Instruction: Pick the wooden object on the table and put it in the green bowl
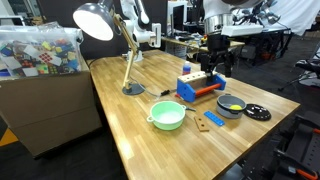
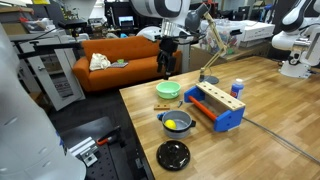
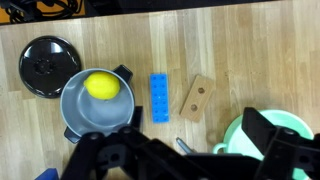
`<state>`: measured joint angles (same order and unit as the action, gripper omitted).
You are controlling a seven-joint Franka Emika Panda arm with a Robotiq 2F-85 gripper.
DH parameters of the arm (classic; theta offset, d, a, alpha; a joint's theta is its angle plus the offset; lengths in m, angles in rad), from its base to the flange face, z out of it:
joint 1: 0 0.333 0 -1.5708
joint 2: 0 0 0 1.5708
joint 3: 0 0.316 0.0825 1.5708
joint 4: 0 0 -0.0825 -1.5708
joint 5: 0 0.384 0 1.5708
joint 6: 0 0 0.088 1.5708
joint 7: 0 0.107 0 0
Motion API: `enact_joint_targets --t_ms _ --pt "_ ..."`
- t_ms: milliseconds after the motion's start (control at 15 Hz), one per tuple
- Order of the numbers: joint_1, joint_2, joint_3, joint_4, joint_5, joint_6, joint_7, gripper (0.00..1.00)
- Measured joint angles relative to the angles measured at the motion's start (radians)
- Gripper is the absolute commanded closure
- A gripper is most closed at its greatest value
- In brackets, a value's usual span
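The wooden object (image 3: pixel 198 98) is a small tan block with two holes, lying flat on the table next to a flat blue strip (image 3: pixel 160 97). It also shows in an exterior view (image 1: pixel 215 120). The green bowl (image 3: pixel 275 150) sits at the lower right of the wrist view, partly behind a finger, and shows in both exterior views (image 1: pixel 167 115) (image 2: pixel 168 90). My gripper (image 3: pixel 175 140) is open and empty. It hangs well above the table (image 1: pixel 212 68) (image 2: pixel 165 66), apart from the block.
A grey bowl holding a yellow fruit (image 3: pixel 95 100) and a black disc (image 3: pixel 43 66) lie beside the blue strip. A blue-and-orange toy box (image 1: pixel 198 86) stands under the arm. A desk lamp (image 1: pixel 110 30) stands at the table's back.
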<state>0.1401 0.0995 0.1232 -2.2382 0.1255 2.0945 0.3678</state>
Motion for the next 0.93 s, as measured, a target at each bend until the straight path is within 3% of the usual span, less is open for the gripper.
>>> enact_joint_targets --t_ms 467,933 --pt "0.0 0.001 -0.005 0.009 0.0 0.001 0.037 0.0" --pt "0.007 0.056 -0.003 0.003 0.145 0.087 0.109 0.0"
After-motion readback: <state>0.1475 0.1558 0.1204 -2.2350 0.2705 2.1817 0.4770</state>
